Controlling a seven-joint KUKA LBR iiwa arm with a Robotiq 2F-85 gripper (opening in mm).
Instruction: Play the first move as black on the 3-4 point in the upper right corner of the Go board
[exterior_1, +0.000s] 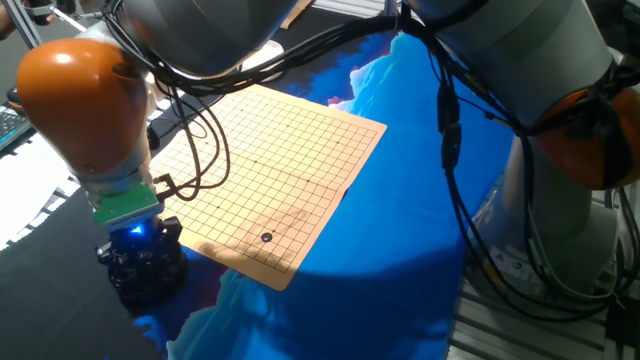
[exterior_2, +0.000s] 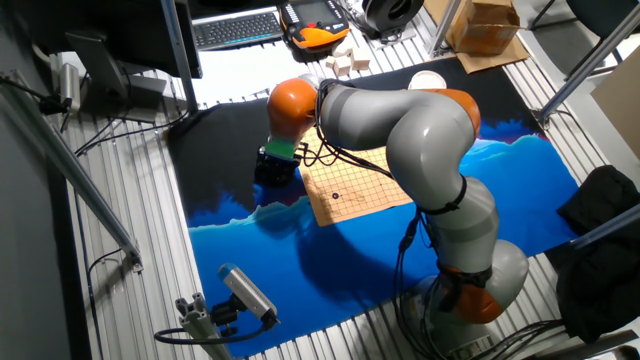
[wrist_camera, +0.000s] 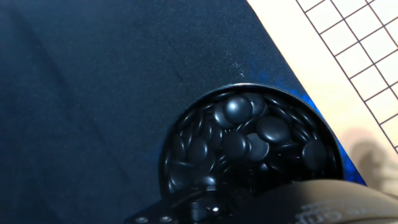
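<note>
The tan Go board (exterior_1: 300, 150) lies on the blue cloth and shows small under the arm in the other fixed view (exterior_2: 362, 192). One black stone (exterior_1: 266, 237) sits on a crossing a few lines in from both edges of the board's near corner; I cannot count the lines exactly. My gripper (exterior_1: 140, 262) hangs just off the board's left corner, low over a round black bowl (wrist_camera: 200, 102) filled with several glossy black stones (wrist_camera: 237, 107). Only a blurred part of the hand shows at the bottom of the hand view, so the fingers are hidden.
Black cables (exterior_1: 205, 140) droop over the board's left side. The arm's grey body (exterior_1: 560, 120) stands at the right. A black cloth (wrist_camera: 93, 93) lies under the bowl. A keyboard (exterior_2: 238, 28), wooden blocks (exterior_2: 340, 65) and a cardboard box (exterior_2: 490, 25) sit beyond the cloth.
</note>
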